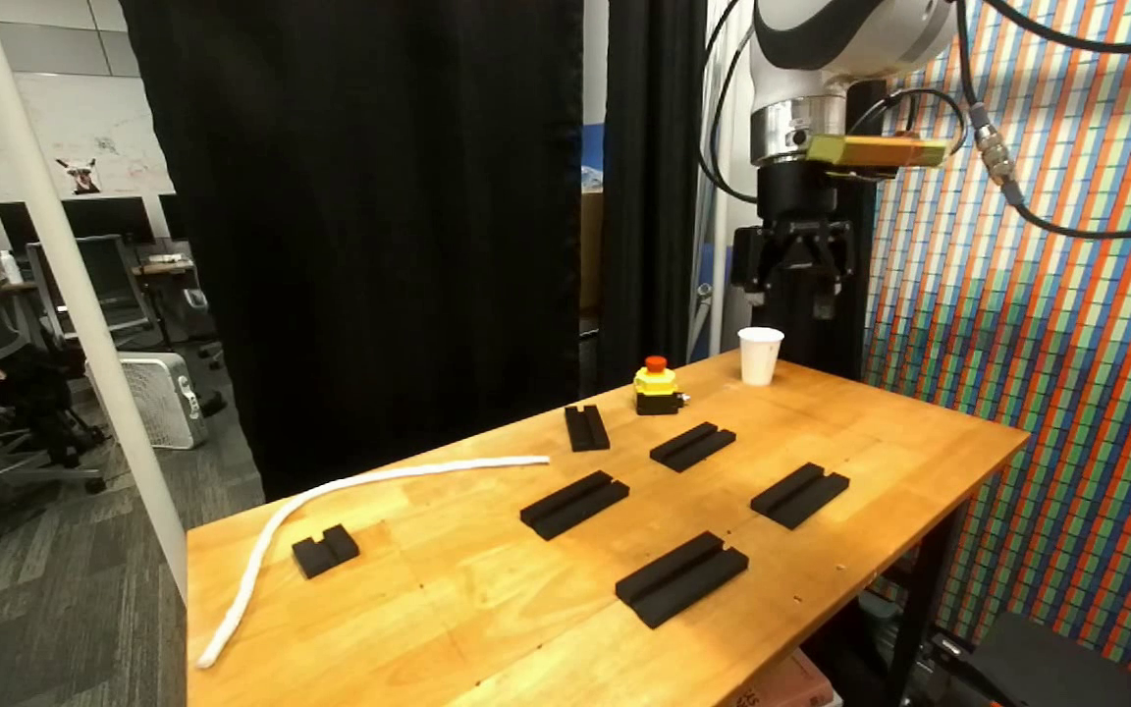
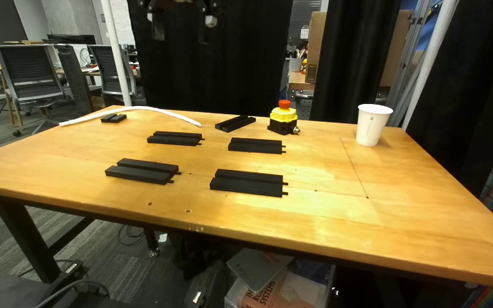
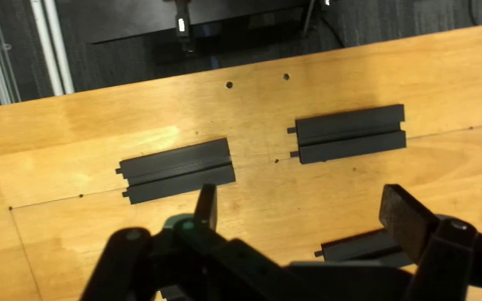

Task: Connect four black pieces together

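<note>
Across the lower centre and lower right of an exterior view, seeing one black piece (image 1: 574, 505), a second black piece (image 1: 693, 447) above and to its right, a third black piece (image 1: 681, 579) lowest of the group, a fourth black piece (image 1: 799, 495) farthest right. Lying flat on the wooden table (image 1: 428, 628), apart from one another, with grooves running lengthwise. Counting all four unjoined in both exterior views. Spotting small tabs (image 2: 285, 193) at the right-hand ends in an exterior view.

Making out the gripper (image 1: 789, 299) at upper right, hanging above the table with jaws spread wide. Looking down in the wrist view past fingers (image 3: 408, 221) at lower left and lower right; getting two black pieces across the middle, another partly hidden behind the lower-right finger.

Noting also, in an exterior view, a small black block (image 1: 325, 551) at lower left, beside the curve of a white cable (image 1: 408, 471). Just below centre, finding a short black block (image 1: 587, 429), lying left of a yellow box (image 1: 657, 383) with a red top. Farther right, seeing a white cup (image 1: 760, 355) standing upright near the table edge. Glimpsing a black curtain (image 1: 359, 245) hanging behind.
</note>
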### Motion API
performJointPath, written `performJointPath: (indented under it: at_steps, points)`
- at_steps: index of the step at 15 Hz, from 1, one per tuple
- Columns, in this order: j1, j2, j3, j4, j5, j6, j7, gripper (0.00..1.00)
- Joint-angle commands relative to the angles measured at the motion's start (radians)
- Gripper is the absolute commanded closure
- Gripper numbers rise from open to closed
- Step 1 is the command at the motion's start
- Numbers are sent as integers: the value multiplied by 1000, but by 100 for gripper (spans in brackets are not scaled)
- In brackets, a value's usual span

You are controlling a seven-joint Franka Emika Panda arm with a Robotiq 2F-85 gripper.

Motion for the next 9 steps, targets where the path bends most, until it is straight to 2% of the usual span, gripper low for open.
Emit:
performJointPath:
  at_steps: [1, 9]
  points:
    - [-21, 121, -20, 118, 96, 47, 110, 0]
    - [-64, 483, -74, 394, 239, 234, 355, 0]
